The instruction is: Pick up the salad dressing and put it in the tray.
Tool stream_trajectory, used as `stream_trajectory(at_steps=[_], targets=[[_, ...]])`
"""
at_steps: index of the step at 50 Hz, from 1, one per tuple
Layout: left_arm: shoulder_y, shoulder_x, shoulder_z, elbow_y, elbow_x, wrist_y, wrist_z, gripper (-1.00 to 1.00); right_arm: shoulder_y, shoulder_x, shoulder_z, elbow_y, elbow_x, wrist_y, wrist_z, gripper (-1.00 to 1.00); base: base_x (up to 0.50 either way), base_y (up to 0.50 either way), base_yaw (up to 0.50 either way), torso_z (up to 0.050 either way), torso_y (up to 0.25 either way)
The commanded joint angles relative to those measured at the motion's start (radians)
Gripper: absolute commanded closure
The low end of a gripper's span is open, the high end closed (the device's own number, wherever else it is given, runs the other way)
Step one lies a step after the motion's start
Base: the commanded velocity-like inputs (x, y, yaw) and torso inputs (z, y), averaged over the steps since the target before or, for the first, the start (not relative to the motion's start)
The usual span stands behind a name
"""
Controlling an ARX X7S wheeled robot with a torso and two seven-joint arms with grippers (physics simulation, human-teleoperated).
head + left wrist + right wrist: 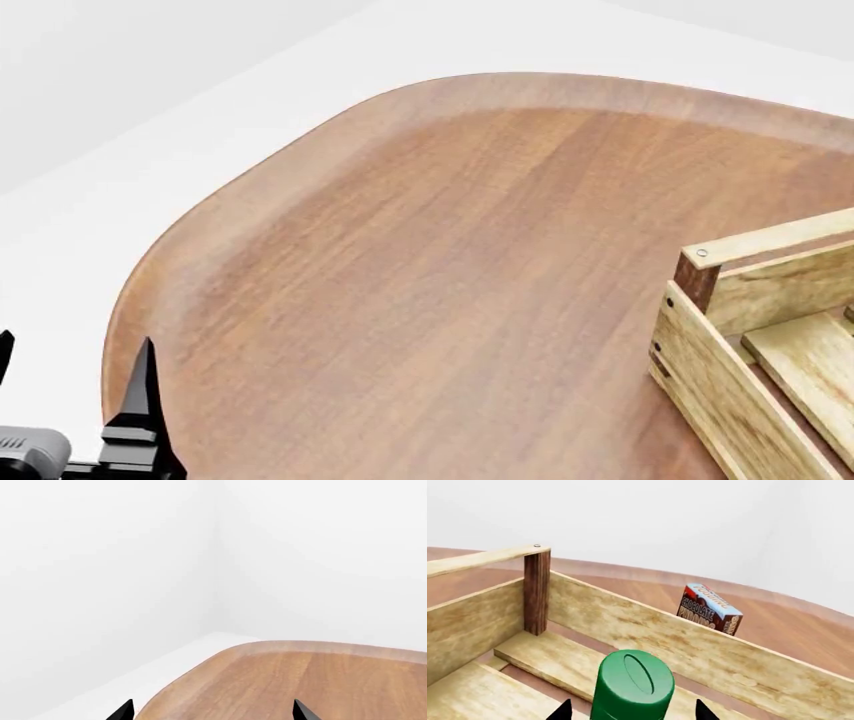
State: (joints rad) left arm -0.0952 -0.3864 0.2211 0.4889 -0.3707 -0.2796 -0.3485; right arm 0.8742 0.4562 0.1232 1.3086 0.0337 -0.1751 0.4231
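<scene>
The salad dressing shows only in the right wrist view as a round green screw cap (632, 682); its white body is hidden below the frame. My right gripper (632, 711) has a dark fingertip on each side of the bottle, set narrower than the left gripper's, and appears shut on it. The bottle is held inside the tray (627, 625), over its floor slats near a dark corner post. The tray's corner also shows at the right edge of the head view (747, 300). My left gripper (212, 712) is open and empty at the table's left edge, also seen in the head view (74, 390).
A blue-and-brown chocolate pudding box (710, 609) stands on the table just beyond the tray's far wall. The rounded wooden table (441, 250) ends at a curved edge, with white floor and walls beyond it.
</scene>
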Motion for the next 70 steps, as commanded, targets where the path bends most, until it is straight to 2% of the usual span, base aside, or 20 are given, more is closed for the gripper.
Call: stream_trajectory(at_steps=[1, 23, 30, 36, 48, 56, 63, 70], targets=[[-0.001, -0.002, 0.005, 0.0, 0.001, 0.002, -0.002, -1.0, 0.014, 0.003, 0.01, 0.0, -0.026, 0.011, 0.002, -1.0, 0.0, 0.0, 0.0, 0.0, 0.0], [0.002, -0.004, 0.008, -0.004, -0.003, 0.008, -0.007, -1.0, -0.001, 0.0, 0.008, 0.0, -0.035, -0.005, -0.007, -1.0, 0.0, 0.0, 0.0, 0.0, 0.0], [0.002, -0.005, 0.01, -0.001, -0.004, 0.008, -0.009, -1.0, 0.028, 0.012, -0.009, -0.016, -0.043, -0.012, -0.058, -1.0, 0.0, 0.0, 0.0, 0.0, 0.0], [0.003, -0.008, 0.008, 0.002, -0.004, 0.009, -0.011, -1.0, -0.195, 0.014, 0.051, -0.684, 0.027, 0.346, -0.078, -1.0, 0.0, 0.0, 0.0, 0.0, 0.0], [0.01, -0.012, -0.01, 0.021, -0.023, 0.028, -0.013, -1.0, -0.39, 0.028, 0.097, -1.32, 0.073, 0.591, -0.075, -1.0, 0.0, 0.0, 0.0, 0.0, 0.0], [0.029, -0.008, -0.045, 0.039, -0.045, 0.103, 0.002, -1.0, -0.491, 0.022, 0.098, -1.63, 0.059, 0.647, -0.049, -1.0, 0.0, 0.0, 0.0, 0.0, 0.0], [0.047, -0.006, -0.086, 0.071, -0.005, 0.22, 0.0, -1.0, -0.601, 0.003, 0.107, -1.884, 0.05, 0.621, -0.034, -1.0, 0.0, 0.0, 0.0, 0.0, 0.0], [0.095, 0.014, -0.16, 0.142, 0.02, 0.409, -0.007, -1.0, -0.698, -0.048, 0.148, -2.048, 0.084, 0.564, -0.023, -1.0, 0.0, 0.0, 0.0, 0.0, 0.0]])
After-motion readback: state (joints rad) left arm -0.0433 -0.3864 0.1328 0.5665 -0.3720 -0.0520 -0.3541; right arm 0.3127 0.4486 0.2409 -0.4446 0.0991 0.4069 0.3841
